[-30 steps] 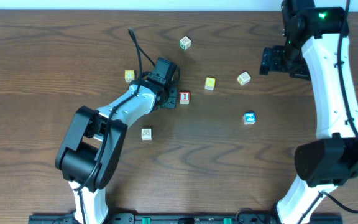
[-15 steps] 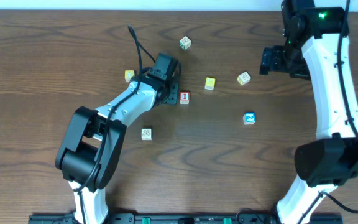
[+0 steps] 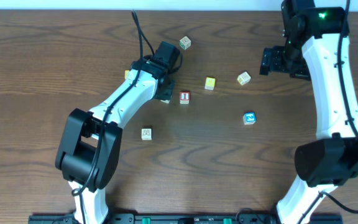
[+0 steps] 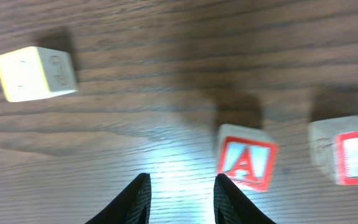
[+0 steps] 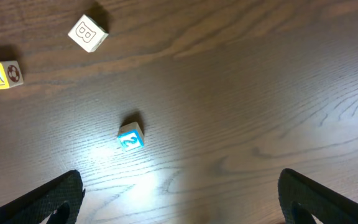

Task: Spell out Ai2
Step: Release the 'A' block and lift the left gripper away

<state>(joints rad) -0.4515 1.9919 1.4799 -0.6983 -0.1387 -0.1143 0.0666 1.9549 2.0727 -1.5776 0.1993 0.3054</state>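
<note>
Left pincer [image 4: 180, 190]: empty, its fingers a modest gap apart, hanging low over bare tabletop [image 3: 36, 56] just left of the A block [image 4: 246, 163].
Right pincer [image 5: 179, 208]: spread wide and holding nothing; held high over the far right part of the tabletop, clear of the work.
A block: flat on the tabletop with its red letter up, just beside the I block [image 4: 353, 155] with a small gap between them; not gripped.
I block: red letter up, near the middle of the tabletop; judged to be the second letter of the row.
2 block [image 5: 130, 138]: blue, standing alone, well apart to the right of the pair; judged not yet placed.
Reason for layout: A and I sit side by side to read in order; the 2 belongs on the I's open side.
Spare blocks: yellow block [image 4: 36, 73] left of the left pincer; B block [image 5: 87, 33] and W block [image 5: 0, 74] farther back on the right.
Open room: bare wood to the right of the I block and all round the 2 block; no tabletop edge is close to either.
Risk: the left pincer stands close to the A block, so a sideways move could nudge it.
</note>
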